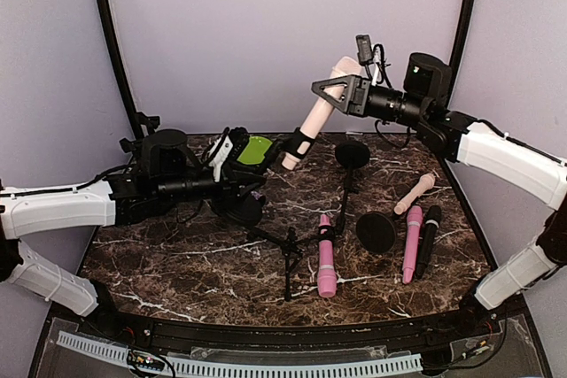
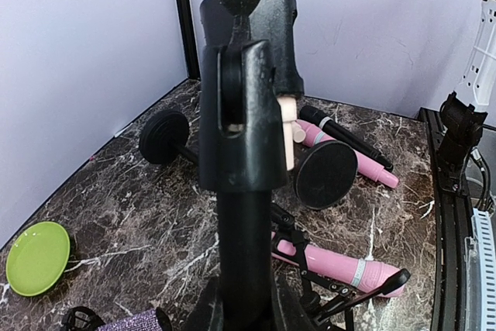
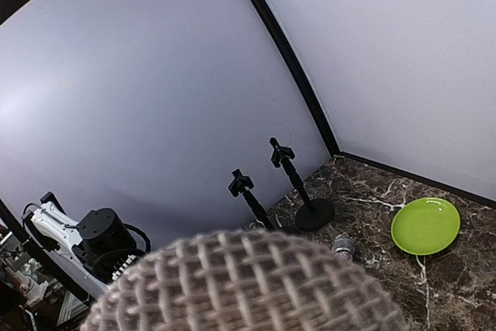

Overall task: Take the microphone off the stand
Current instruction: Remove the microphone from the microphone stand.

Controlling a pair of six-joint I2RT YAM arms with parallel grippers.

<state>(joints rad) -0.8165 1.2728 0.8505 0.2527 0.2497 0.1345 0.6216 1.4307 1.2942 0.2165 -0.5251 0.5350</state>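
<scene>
A cream microphone (image 1: 317, 111) sits tilted in the black clip (image 1: 301, 143) of a stand held above the table. My left gripper (image 1: 252, 181) is shut on the stand's black pole (image 2: 244, 246), just below the clip (image 2: 248, 75); its fingers barely show at the bottom of the left wrist view. My right gripper (image 1: 334, 90) is shut on the microphone's upper body, just below its head (image 1: 346, 66). The mesh head (image 3: 248, 284) fills the bottom of the right wrist view and hides the fingers there.
A green plate (image 1: 255, 150) lies at the back. Two pink microphones (image 1: 326, 254) (image 1: 413, 243), a black one (image 1: 428, 238) and a cream one (image 1: 415, 193) lie among toppled stands with round bases (image 1: 376, 232). Two stands (image 3: 294, 184) stand upright at the back left.
</scene>
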